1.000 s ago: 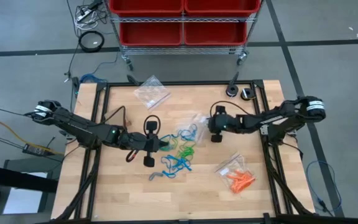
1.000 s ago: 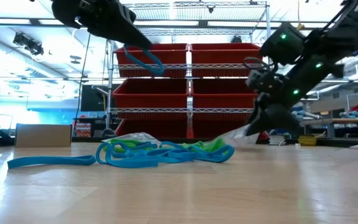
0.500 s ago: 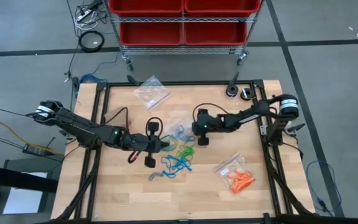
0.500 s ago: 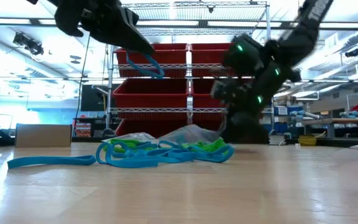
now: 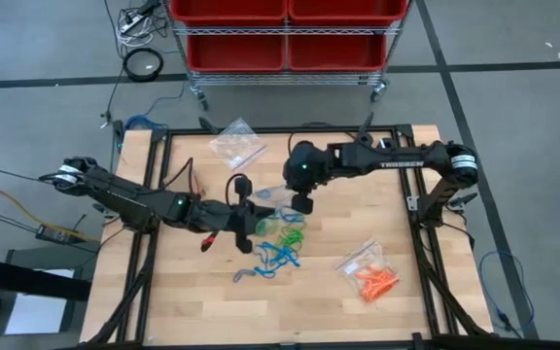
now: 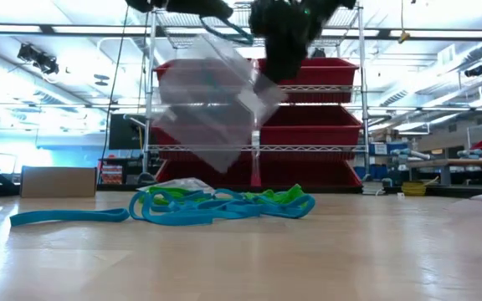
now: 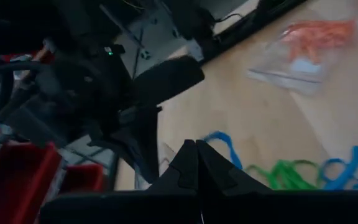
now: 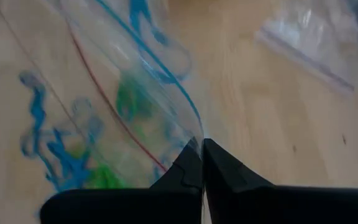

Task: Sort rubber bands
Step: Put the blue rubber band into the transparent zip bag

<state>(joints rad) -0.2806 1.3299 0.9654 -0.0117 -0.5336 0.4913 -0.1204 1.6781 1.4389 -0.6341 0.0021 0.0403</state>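
Blue and green rubber bands [image 5: 282,243] lie tangled in a pile at the table's middle, also low in the low view [image 6: 224,205]. My right gripper [image 5: 299,199] hangs over the pile's far side, shut on a clear plastic bag [image 6: 212,104] that dangles above the bands. My left gripper [image 5: 259,218] is raised just left of the bag, shut on a blue rubber band [image 6: 233,33]. Orange bands sit in a clear bag [image 5: 370,274] lying flat at the near right. My right gripper pinches the clear bag's edge [image 8: 191,142] between its two fingers, beside the red closure line. The bag is lifted clear of the table and hangs tilted below the fingers. My left gripper pinches a blue band [image 7: 219,140] at its fingertips; the loop hangs off the table.
Another clear bag [image 5: 238,143] lies flat at the far left of the table. A loose blue band [image 6: 65,217] lies apart from the pile. Black frame rails [image 5: 154,175] run along the table's sides. A red-bin rack [image 5: 285,34] stands beyond the far edge.
My right gripper has swung toward the table's left onto the clear bag by the pile, taken hold of it and risen; the bag, flat before, now hangs clear of the table. My left gripper has gone up and slightly toward the bag with its blue band.
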